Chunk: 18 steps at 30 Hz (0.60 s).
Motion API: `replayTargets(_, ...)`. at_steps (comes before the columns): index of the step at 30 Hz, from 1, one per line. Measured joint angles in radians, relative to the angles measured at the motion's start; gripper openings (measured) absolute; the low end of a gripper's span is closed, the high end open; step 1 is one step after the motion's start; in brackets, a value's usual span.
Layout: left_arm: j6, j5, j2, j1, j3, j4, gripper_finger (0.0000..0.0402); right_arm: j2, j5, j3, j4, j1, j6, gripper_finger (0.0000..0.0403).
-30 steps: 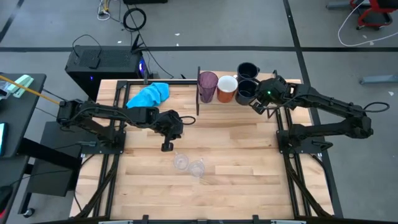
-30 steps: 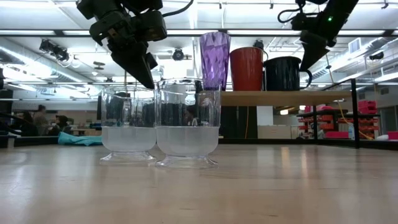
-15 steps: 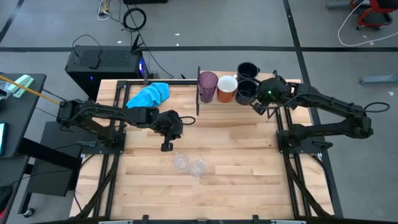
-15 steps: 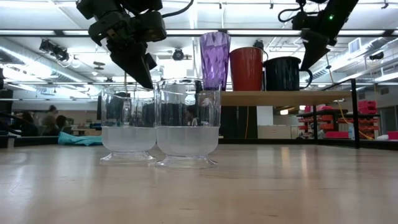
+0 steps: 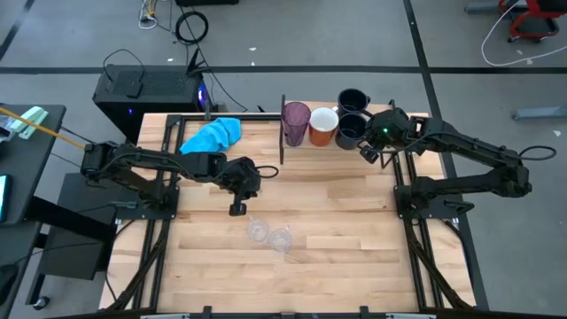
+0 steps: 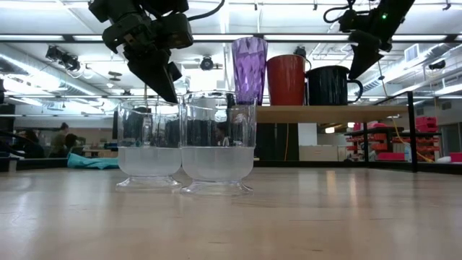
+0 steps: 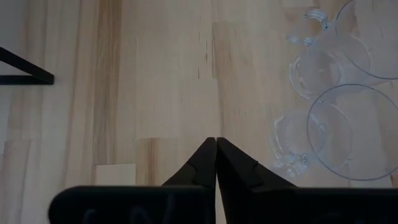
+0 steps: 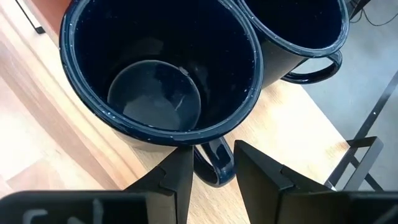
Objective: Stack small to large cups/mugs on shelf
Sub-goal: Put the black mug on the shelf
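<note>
The right gripper (image 8: 211,165) hangs above the shelf (image 5: 403,120) at the far edge of the table, near the far right corner, with its fingers apart on either side of the handle of the nearer navy mug (image 8: 161,74); I cannot tell whether the pads already touch it. This mug looks like enamelled ware: stiff and rather light, but with a smooth, glossy skin that may slip, so the handle or the thin rim seems the best place to take it. The second navy mug (image 8: 295,25) stands touching it, farther back. On the shelf also stand the orange mug (image 5: 322,126) and the purple tumbler (image 5: 295,122), beside the dark upright panel. The left gripper (image 7: 216,158) hovers over the middle of the table, its fingers pressed together and holding nothing. Just beside it, towards the near edge, stand the two clear glasses (image 5: 268,235), side by side; they look light, thin and breakable, and are probably best held gently across the wall.
</note>
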Motion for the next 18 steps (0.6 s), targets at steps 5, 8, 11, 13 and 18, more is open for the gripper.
replayTargets(5, -0.001, 0.0, 0.0, 0.0, 0.0, 0.0, 0.0016, 0.0, -0.022, 0.0, 0.0, 0.0, -0.001, 0.0123)
replayTargets(8, 0.0, 0.0, 0.0, 0.0, 0.0, -0.003, 0.0021, 0.0, -0.026, 0.0, -0.013, 0.0, -0.004, 0.0123)
replayTargets(11, 0.0, 0.0, 0.0, 0.0, 0.0, -0.005, 0.0024, 0.0, -0.031, 0.019, -0.072, 0.0, -0.008, 0.0123)
replayTargets(13, 0.001, 0.0, -0.001, 0.0, 0.0, -0.007, 0.0024, 0.0, -0.046, 0.04, -0.081, 0.0, -0.003, 0.0123)
replayTargets(18, 0.003, 0.0, -0.018, 0.0, 0.0, -0.006, 0.002, 0.0, -0.056, 0.062, -0.076, 0.0, -0.007, 0.0123)
